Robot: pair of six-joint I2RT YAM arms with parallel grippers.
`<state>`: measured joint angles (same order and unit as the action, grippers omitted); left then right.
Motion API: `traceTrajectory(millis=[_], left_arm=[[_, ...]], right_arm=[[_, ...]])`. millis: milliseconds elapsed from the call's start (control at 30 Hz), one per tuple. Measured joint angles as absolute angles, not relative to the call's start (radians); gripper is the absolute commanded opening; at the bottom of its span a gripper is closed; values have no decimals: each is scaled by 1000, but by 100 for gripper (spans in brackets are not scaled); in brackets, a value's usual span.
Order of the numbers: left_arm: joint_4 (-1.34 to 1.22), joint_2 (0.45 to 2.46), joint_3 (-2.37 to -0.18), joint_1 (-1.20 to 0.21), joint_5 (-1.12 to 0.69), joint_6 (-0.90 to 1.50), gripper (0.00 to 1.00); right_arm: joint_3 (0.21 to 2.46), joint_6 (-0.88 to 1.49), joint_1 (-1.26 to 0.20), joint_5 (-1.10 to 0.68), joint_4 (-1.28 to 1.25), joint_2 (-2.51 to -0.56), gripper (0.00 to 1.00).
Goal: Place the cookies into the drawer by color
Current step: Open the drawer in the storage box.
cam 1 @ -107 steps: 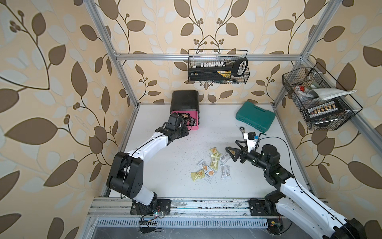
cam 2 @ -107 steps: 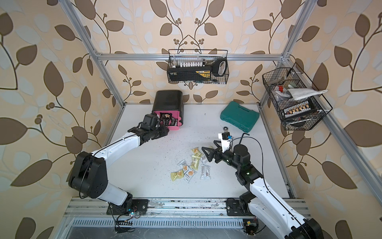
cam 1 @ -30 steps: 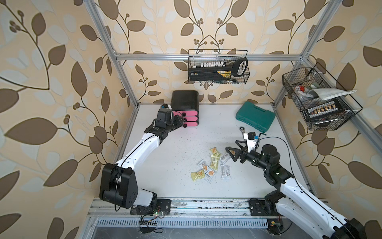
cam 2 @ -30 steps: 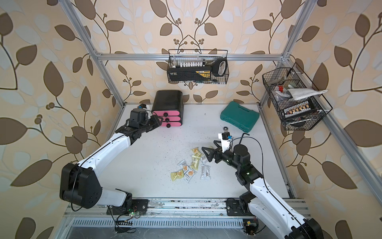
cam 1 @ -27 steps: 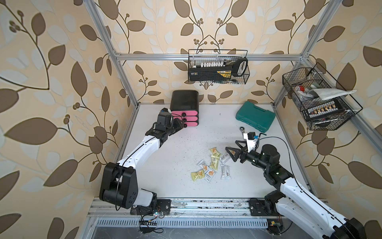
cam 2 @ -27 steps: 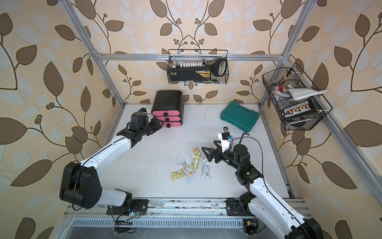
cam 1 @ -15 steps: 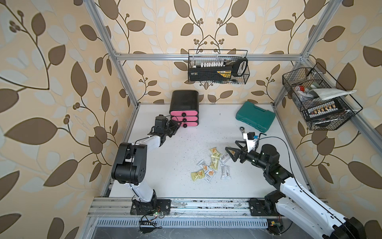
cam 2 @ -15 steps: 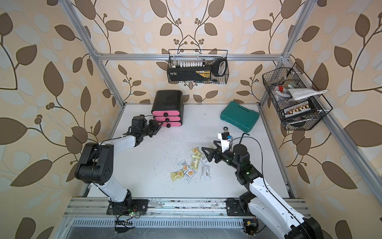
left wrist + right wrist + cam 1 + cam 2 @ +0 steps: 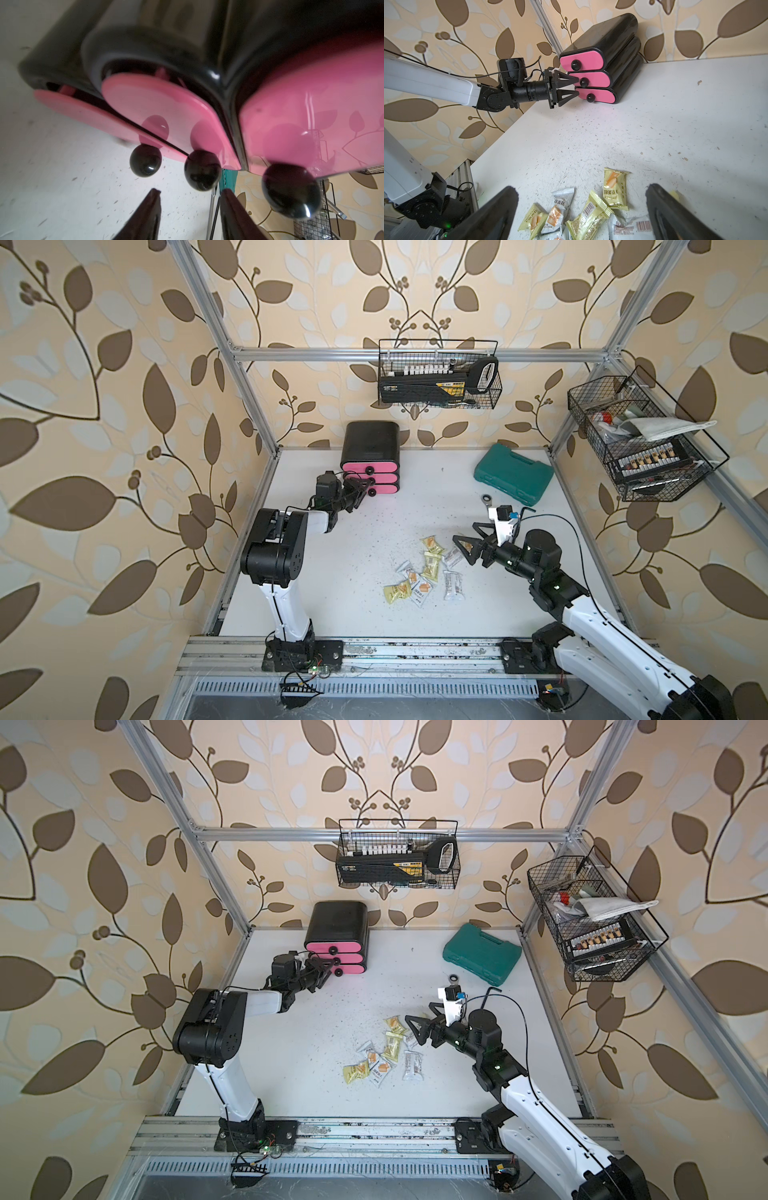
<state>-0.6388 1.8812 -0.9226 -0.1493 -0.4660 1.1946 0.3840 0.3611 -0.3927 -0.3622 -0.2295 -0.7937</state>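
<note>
A white, speckled table [image 9: 316, 572] stands inside walls papered with brown leaves.

In both top views the drawer [image 9: 370, 443] [image 9: 338, 923] stands at the back against the wall, its three pink fronts facing the arms. The left gripper [image 9: 368, 487] [image 9: 331, 968] reaches right up to those fronts. The cookies [image 9: 424, 572] [image 9: 386, 1052], yellow and white packets, lie in a loose heap mid-table, well apart from the drawer. The right gripper [image 9: 464, 530] [image 9: 418, 1011] hangs over the heap's edge nearest its own arm, jaws spread wide and holding nothing. A teal case [image 9: 515, 477] lies at the back right, and a wire basket [image 9: 438, 377] hangs on the back wall.

In the left wrist view the left gripper's fingers [image 9: 149, 212] are parted. The middle knob [image 9: 202, 170] sits just ahead of the gap and is not clasped. Dark slits show behind two fronts, but blur hides how far out they stand.

In the right wrist view the left gripper [image 9: 579, 85] has its jaws apart, the upper tip beside the middle knob [image 9: 584, 82] and the lower at the lowest front. The right gripper's own fingers [image 9: 496, 212] stand wide on either side of the cookies [image 9: 593, 214].
</note>
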Motion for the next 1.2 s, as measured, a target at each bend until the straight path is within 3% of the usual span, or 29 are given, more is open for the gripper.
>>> traceTrajectory(millis=[400,500,633,767,1000,1200], left_arm=[[-691,1928,-963,-149,-482,1223,65],[-691,1928,-963,-149,-482,1222,60],[-689,1933,-970,-149,-480,1224,44],[-691,1950,-985,-144,-480,1230,42],[-713,1973,-987,-144,-485,1242,58],[-735,1991,-987,-156,-492,1247,57]], right_arm=[[384,361,-393,-362,-229,-794,99],[384,361,-393,-362,-229,-794,99],[384,361,-393,-362,-229,-794,99],[384,361,-393,-362,-229,-794,99],[384,361,-393,-362,-229,-793,99],[384,361,-393,-362,-229,-792,99]])
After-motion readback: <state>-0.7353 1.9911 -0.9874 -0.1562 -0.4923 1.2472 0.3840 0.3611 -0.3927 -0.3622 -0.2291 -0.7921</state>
